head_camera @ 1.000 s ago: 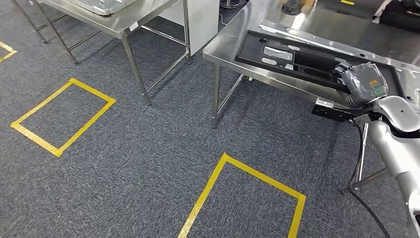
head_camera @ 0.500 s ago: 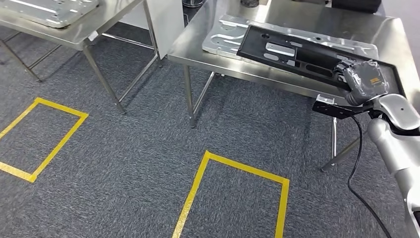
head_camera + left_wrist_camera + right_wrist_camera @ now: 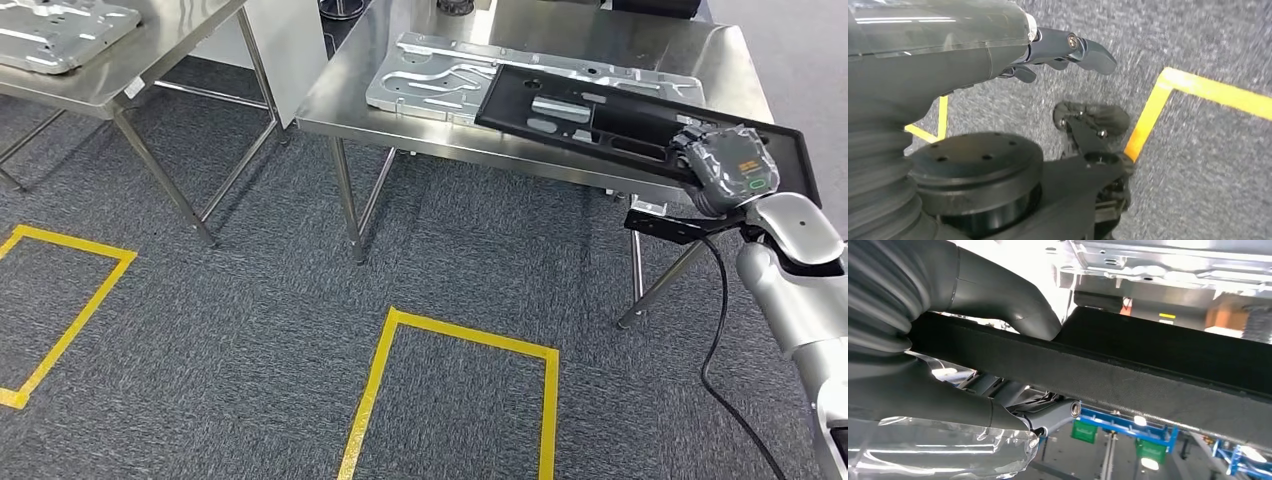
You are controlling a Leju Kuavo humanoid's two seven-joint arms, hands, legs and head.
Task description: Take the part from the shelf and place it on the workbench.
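Note:
The part is a long flat black panel (image 3: 600, 118) with cut-outs. My right hand (image 3: 728, 165) grips its near edge and holds it above the steel workbench (image 3: 400, 125), over a silver stamped plate (image 3: 440, 75) lying there. In the right wrist view the thumb (image 3: 998, 290) lies on one face of the panel's edge (image 3: 1128, 375) and the fingers (image 3: 1048, 415) on the other. My left hand (image 3: 1048, 50) hangs over the carpet with its fingers apart and nothing in it.
A second steel table (image 3: 130, 60) with another silver plate (image 3: 50, 30) stands at the far left. Yellow tape rectangles (image 3: 450, 345) mark the grey carpet. A black cable (image 3: 715, 330) hangs from my right arm.
The whole picture has shifted left as the camera turned; the workbench and its silver plate now lie more centrally. My right hand still holds the panel over the bench.

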